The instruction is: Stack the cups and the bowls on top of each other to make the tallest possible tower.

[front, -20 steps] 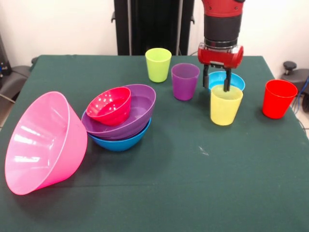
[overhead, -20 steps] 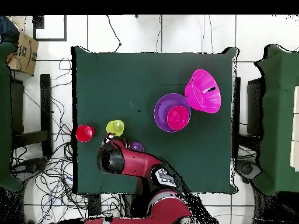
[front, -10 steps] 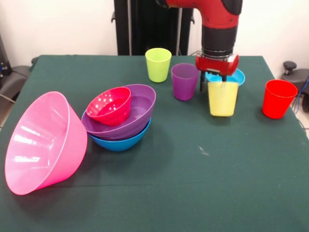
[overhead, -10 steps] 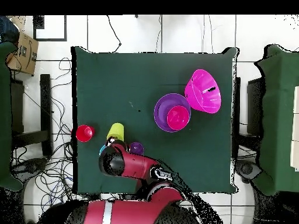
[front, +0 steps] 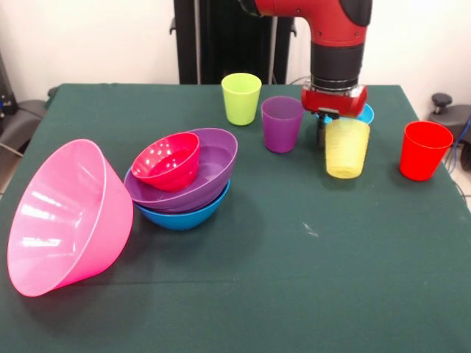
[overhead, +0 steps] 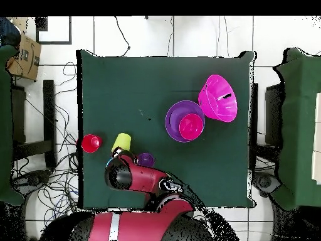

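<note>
My gripper [front: 335, 126] is shut on the rim of the yellow cup [front: 346, 148] and holds it down at the table; the cup also shows in the overhead view [overhead: 121, 141]. The light blue bowl [front: 365, 113] sits just behind it, mostly hidden by the gripper. The purple cup [front: 282, 123], lime green cup [front: 241, 98] and red cup [front: 425, 150] stand upright nearby. The tower [front: 182, 180] is the small red bowl [front: 167, 160] in the large purple bowl [front: 213, 165] in the medium blue bowl [front: 184, 215]. The very large pink bowl [front: 66, 215] lies on its side at the left. The orange bowl is out of view.
Black chairs stand beside the table at left [front: 18, 121] and right [front: 449, 110]. The robot's black pedestal [front: 221, 37] stands behind the table's far edge. Cables lie on the floor round the robot's base [overhead: 56, 182].
The gripper has closed on the yellow cup. The cup has shifted slightly right in the front view. The other cups and bowls have not moved.
</note>
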